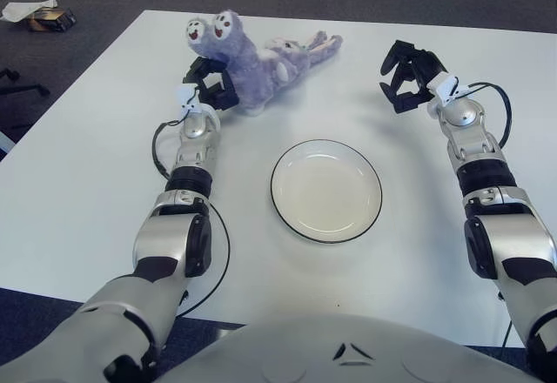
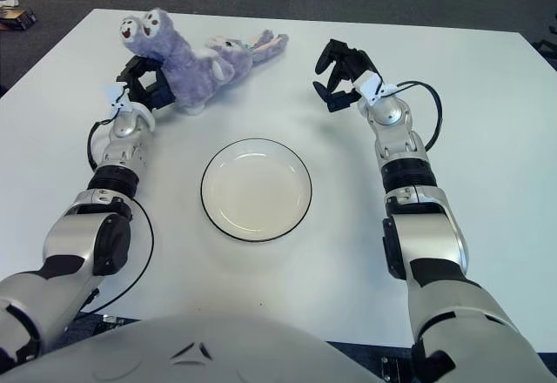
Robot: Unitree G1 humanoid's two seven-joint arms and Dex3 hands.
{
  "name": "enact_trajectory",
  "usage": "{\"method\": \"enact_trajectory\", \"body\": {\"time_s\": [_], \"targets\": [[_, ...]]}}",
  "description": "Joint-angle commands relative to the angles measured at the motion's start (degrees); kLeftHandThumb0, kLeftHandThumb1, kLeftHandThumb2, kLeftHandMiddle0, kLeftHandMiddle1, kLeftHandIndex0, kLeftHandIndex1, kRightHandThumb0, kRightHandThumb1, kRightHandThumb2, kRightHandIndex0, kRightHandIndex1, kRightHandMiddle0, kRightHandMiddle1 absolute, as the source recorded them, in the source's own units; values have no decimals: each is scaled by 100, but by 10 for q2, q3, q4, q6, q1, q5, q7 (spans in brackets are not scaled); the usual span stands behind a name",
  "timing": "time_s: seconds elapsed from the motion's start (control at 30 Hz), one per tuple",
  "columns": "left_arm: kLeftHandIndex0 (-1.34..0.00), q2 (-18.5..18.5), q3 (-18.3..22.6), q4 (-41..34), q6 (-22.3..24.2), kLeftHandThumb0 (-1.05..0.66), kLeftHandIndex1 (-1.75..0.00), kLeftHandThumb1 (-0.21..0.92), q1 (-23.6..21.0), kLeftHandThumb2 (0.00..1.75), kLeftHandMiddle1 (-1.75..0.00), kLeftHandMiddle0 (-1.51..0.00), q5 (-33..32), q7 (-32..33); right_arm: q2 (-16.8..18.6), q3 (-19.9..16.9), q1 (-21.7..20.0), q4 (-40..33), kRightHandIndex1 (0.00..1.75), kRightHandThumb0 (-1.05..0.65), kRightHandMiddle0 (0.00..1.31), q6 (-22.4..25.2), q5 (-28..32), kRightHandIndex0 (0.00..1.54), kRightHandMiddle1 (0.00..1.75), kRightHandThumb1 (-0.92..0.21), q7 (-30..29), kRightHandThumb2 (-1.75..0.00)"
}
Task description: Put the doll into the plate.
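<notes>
The round white plate with a dark rim [image 1: 326, 190] lies on the white table [image 1: 78, 183], nearest of all and holding nothing. Beyond the plate and to its left, the left hand [image 1: 209, 87] has its black fingers clamped on the purple plush doll [image 1: 248, 65]; the doll's two feet with round white soles rise just above the fingers, and its body trails away to the right over the table. The fingers hide part of the doll's underside. Beyond the plate and to its right, the right hand [image 1: 409, 77] shows with fingers apart, holding nothing. Farthest, left of the table, a small box [image 1: 48, 20] on the dark floor shows fully in the left eye view, but is cut off in the right eye view.
</notes>
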Motion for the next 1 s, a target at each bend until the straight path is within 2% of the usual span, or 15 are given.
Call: {"method": "enact_trajectory", "body": {"time_s": [0.0,0.27,0.6,0.97], "targets": [[-67,-6,-8,-18,15,-50,-175,24,13,141,-175,-121,7,-6,3,-7,0,-31,161,-1,39,7,13,65,175,-33,5,-127],[-67,-13,-21,-44,33,-50,-175,23,28,141,-175,-121,14,-3,17,4,-11,-65,172,-1,39,27,3,61,175,-31,-9,-133],[-67,-25,-28,-60,38,-50,-175,24,38,141,-175,-120,17,-13,41,25,-78,-2,175,-1,42,19,-24,65,174,-26,-31,-139],[-69,-43,-46,-85,63,-50,-175,22,41,144,-175,-118,37,7,41,59,-89,-6,175,-1,46,9,-66,66,168,-26,-43,-138]]}}
